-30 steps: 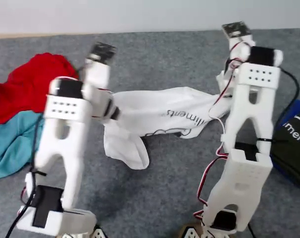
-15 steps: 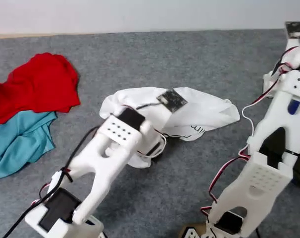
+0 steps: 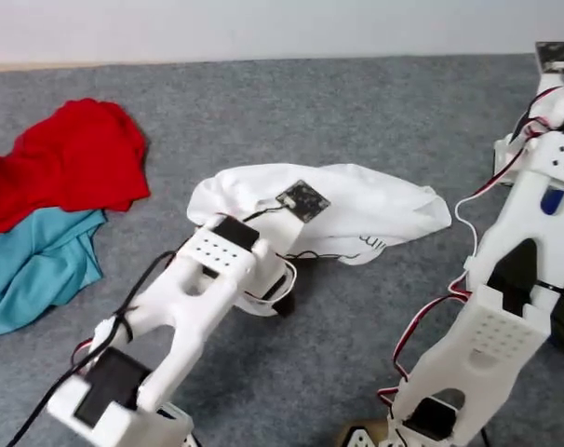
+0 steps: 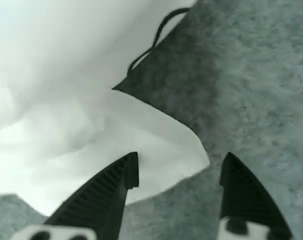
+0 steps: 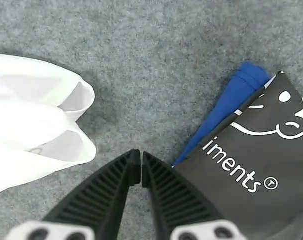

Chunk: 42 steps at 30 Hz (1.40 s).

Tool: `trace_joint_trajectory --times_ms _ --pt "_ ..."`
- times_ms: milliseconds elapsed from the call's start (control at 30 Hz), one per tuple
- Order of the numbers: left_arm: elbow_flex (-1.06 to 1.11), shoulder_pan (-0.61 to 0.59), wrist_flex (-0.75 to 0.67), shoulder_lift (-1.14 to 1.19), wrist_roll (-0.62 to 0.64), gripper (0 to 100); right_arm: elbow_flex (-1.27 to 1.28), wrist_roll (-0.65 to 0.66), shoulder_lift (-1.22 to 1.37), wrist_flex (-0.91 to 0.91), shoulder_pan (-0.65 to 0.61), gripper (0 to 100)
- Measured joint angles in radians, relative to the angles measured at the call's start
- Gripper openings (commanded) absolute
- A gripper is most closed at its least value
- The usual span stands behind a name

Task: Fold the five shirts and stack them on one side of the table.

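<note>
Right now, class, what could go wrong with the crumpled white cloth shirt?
1. The left gripper straddles a corner of the crumpled white cloth shirt; closing there may pinch only an edge, which could slip.
2. The right gripper sits shut over grey carpet, so a one-cornered pull would likely bunch the shirt.

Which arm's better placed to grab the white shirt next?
Left, likely. The left tool is open at the edge of the white shirt; the right tool is shut over the table, near the black shirt.
</note>
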Motion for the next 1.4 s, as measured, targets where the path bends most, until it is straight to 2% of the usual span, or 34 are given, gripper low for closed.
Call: trace_joint_trajectory --times_ms 167,267,467,567,733,933,1133,1400 --pt "-0.066 0.0 0.005 0.173 0.0 14 0.0 0.0 0.0 0.002 0.0 1.0" --pt "-0.153 0.008 0.051 0.245 0.0 1 0.0 0.0 0.0 0.002 0.0 1.0" --pt "-0.255 -0.012 0.106 0.265 0.005 0 0.0 0.0 -0.003 0.002 0.0 1.0" --pt "-0.287 -0.034 0.146 0.173 0.0 0 0.002 0.0 -0.011 0.002 0.0 1.0" --pt "-0.387 -0.158 0.224 -0.101 0.029 0 0.064 0.0 -0.061 0.002 0.002 1.0" --pt "-0.508 -0.384 0.239 -0.388 0.101 0 0.135 0.0 -0.077 0.002 0.002 1.0" --pt "-0.542 -0.545 0.239 -0.534 0.107 1 0.183 0.0 -0.077 0.002 -0.026 1.0" --pt "-0.535 -0.71 0.282 -0.667 0.107 1 0.245 0.0 -0.077 0.002 -0.163 1.0"
